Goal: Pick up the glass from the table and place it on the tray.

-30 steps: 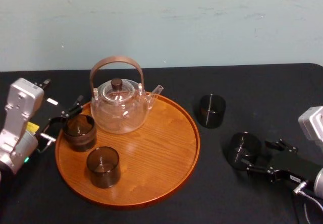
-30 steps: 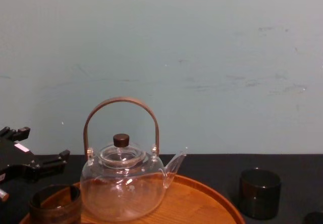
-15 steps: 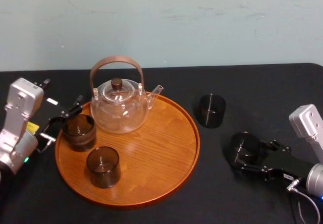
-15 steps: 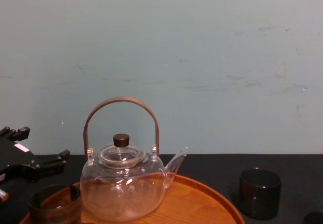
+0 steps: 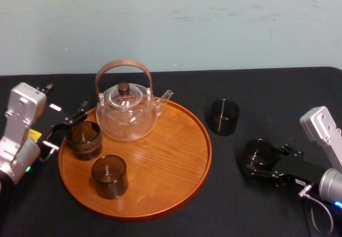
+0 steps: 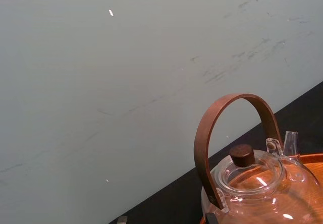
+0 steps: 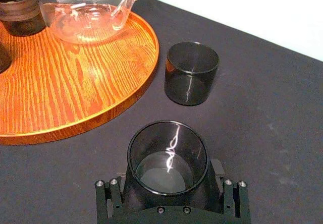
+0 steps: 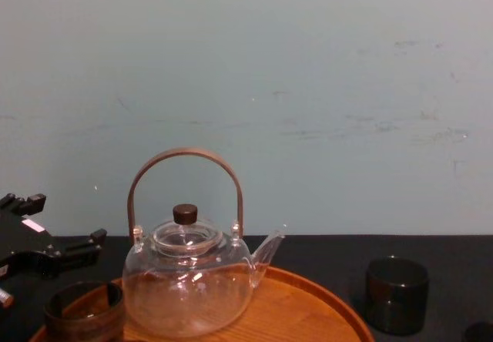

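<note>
1. The glass (image 7: 166,156) stands upright on the black-clothed table (image 5: 278,93), off the tray (image 5: 160,167) to its right and apart from its rim.
2. The right gripper (image 7: 170,186) straddles the glass low on its wall, black frame to either side and the open rim above it. Whether the pincer presses on the glass or sits loose around it cannot be told.
3. A second dark tumbler (image 5: 224,117) stands on the cloth near the tray's right rim, closer to the tray than the glass and apart from both the glass and the pincer.
4. On the tray, a clear teapot (image 5: 127,114) with an arched brown handle sits at the back, a brown cup (image 5: 84,139) at the left edge and another dark cup (image 5: 109,176) toward the front.
5. The left gripper (image 5: 68,126) hangs at the tray's left rim, just beside the brown cup, its fingers spread and holding nothing.
6. A small white label (image 5: 55,107) shows on the left gripper, left of the tray; its print is too small to read.
</note>
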`<state>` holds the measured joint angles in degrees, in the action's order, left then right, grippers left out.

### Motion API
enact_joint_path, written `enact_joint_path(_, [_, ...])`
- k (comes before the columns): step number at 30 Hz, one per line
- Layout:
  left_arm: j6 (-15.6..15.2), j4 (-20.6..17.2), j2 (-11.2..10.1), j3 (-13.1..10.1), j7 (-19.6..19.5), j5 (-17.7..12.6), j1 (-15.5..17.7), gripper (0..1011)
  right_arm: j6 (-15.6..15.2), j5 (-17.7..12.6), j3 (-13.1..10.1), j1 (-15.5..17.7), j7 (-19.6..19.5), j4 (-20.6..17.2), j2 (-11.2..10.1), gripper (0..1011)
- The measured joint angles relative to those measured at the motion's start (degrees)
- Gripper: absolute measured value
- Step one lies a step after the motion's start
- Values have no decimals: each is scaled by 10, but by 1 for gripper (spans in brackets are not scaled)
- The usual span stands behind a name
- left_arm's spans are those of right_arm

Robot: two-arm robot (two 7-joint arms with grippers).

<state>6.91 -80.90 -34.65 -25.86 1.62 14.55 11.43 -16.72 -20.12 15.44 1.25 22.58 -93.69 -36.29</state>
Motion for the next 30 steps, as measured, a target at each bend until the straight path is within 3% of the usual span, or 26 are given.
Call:
enact_joint_path(10, [0,0,0,0,0,0,0,1001,0,10,9,-19,4,13,10,1002])
enact_joint_path(25, [0,0,0,0,0,0,0,1001,7,17,12,-22,4,14,12,1002])
enact_joint_path(30, [0,0,0,0,0,0,0,1001,7,16,11,-22,4,14,12,928])
